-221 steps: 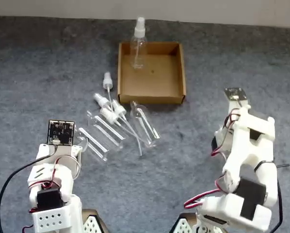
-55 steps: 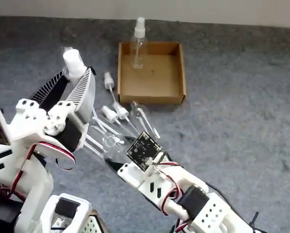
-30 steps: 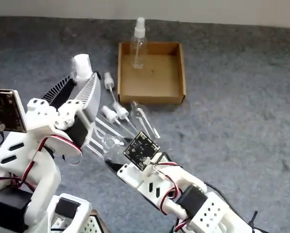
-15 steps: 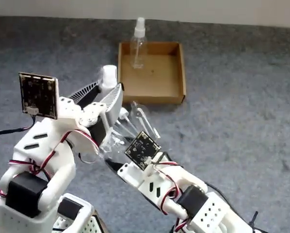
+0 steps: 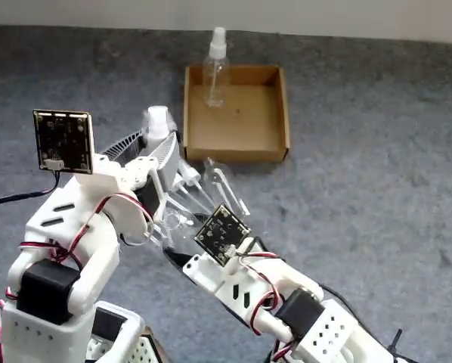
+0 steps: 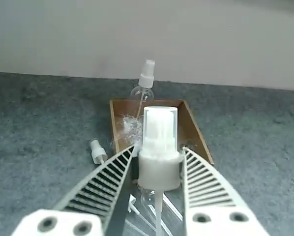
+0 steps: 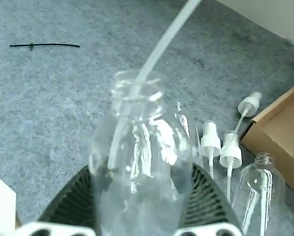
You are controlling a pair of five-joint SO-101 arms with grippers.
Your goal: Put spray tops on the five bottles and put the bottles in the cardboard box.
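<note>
My left gripper (image 6: 158,152) is shut on a white spray top (image 6: 159,142), held upright above the clear bottle (image 7: 137,162). The top's thin tube (image 7: 149,64) runs down through the bottle's open neck. My right gripper (image 7: 139,182) is shut on that bottle, tilted up off the carpet. In the high view the left gripper (image 5: 156,144) with the top (image 5: 157,121) sits just left of the cardboard box (image 5: 237,155). One capped bottle (image 5: 215,68) stands in the box's far corner.
Loose spray tops (image 7: 210,142) and clear uncapped bottles (image 5: 226,189) lie on the grey carpet in front of the box. Another loose top (image 6: 95,150) lies left of the box. A black cable tie (image 7: 44,45) lies farther off on the carpet.
My left arm has carried the spray top from the left over to the held bottle, and its tube now enters the neck. The right arm has moved in and lifted the bottle.
</note>
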